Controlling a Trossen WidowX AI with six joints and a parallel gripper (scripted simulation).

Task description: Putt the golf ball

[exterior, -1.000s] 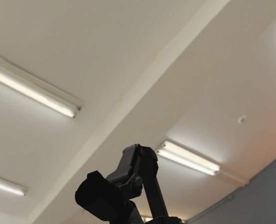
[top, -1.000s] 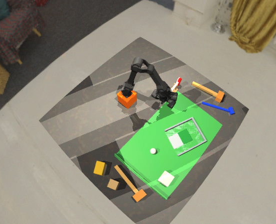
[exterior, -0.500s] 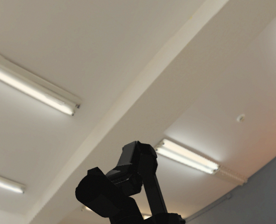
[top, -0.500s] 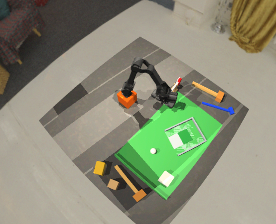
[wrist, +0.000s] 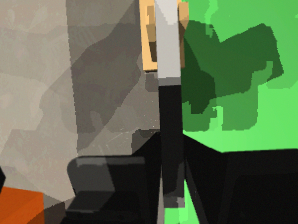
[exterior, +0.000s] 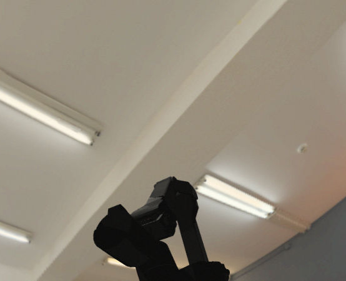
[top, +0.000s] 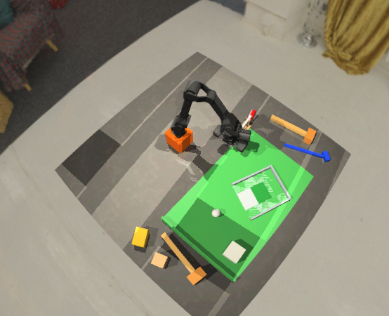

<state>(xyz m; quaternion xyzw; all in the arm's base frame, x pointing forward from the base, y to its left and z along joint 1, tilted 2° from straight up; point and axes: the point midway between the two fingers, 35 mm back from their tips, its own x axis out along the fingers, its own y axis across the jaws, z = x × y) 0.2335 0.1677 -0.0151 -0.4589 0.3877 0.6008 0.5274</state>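
Observation:
The putter has a red head (top: pixel 253 113), a pale shaft (top: pixel 246 121) (wrist: pixel 168 40) and a black grip (wrist: pixel 171 107). My gripper (wrist: pixel 167 135) is shut on the black grip, near the mat's upper-left edge. In the top view the arm hides the fingertips and the grip. The shaft still lies over a light wooden rest (wrist: pixel 148 57). The white golf ball (top: pixel 215 213) sits on the green mat (top: pixel 194 211). A white panel (top: pixel 247 199) adjoins a dark green square (top: pixel 261 192), seemingly the ramp and raised green, inside a three-sided grey rail (top: pixel 281 182) that opens towards the ball.
A wooden mallet (top: pixel 289 126) and a blue putter (top: pixel 305 150) lie right of the mat. A cream block (top: pixel 234 251) is on its lower part. Another wooden mallet (top: pixel 178 253), a yellow block (top: pixel 140 237) and a tan block (top: pixel 159 260) lie lower left. The arm's orange base (top: pixel 180 142) is left.

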